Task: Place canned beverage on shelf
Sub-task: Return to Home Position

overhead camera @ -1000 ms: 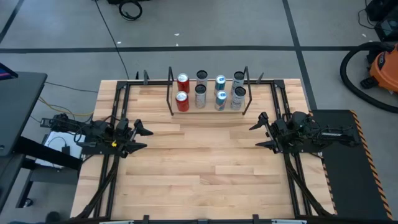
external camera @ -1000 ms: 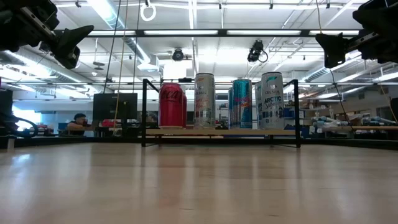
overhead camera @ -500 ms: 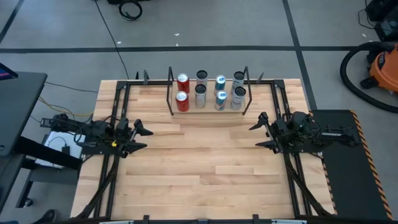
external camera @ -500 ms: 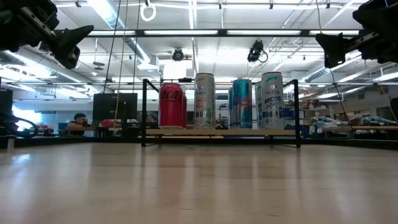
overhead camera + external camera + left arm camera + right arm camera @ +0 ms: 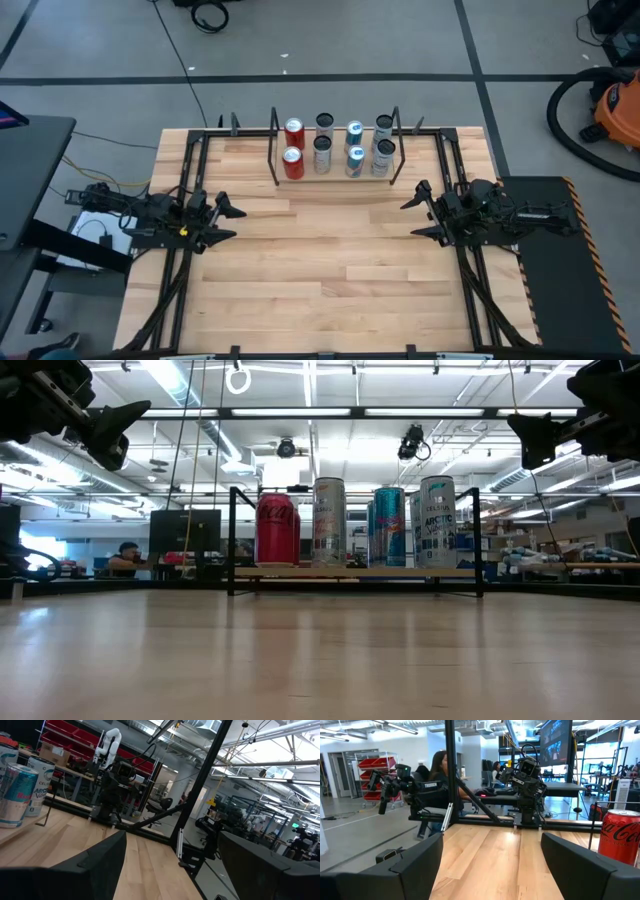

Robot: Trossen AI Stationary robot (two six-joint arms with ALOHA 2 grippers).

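Cans [image 5: 324, 124] fill the shelf [image 5: 335, 179], which sits in the middle of the far edge of the table [image 5: 330, 280]. You have eight of them there, in four short lines of two, one can behind the other. Going from your left to your right, you see the red cans [image 5: 292, 161], the silver cans [image 5: 321, 151], the blue cans [image 5: 354, 158] and the white cans [image 5: 383, 156]. Every can stands straight up on its bottom, so its long side runs up and down and its top points at the ceiling. The shelf's long side runs left to right along the table edge, with thin black rods [image 5: 275, 150] at its ends. Your left gripper [image 5: 230, 222] hangs over the left side of the table, well apart from the shelf. Its two fingers are spread wide and hold nothing. Your right gripper [image 5: 412, 218] hangs over the right side, also well apart from the shelf, with its fingers spread wide and nothing between them. Both grippers point in toward the middle of the table and face each other. A person [image 5: 439, 770] is in the room beyond the table.
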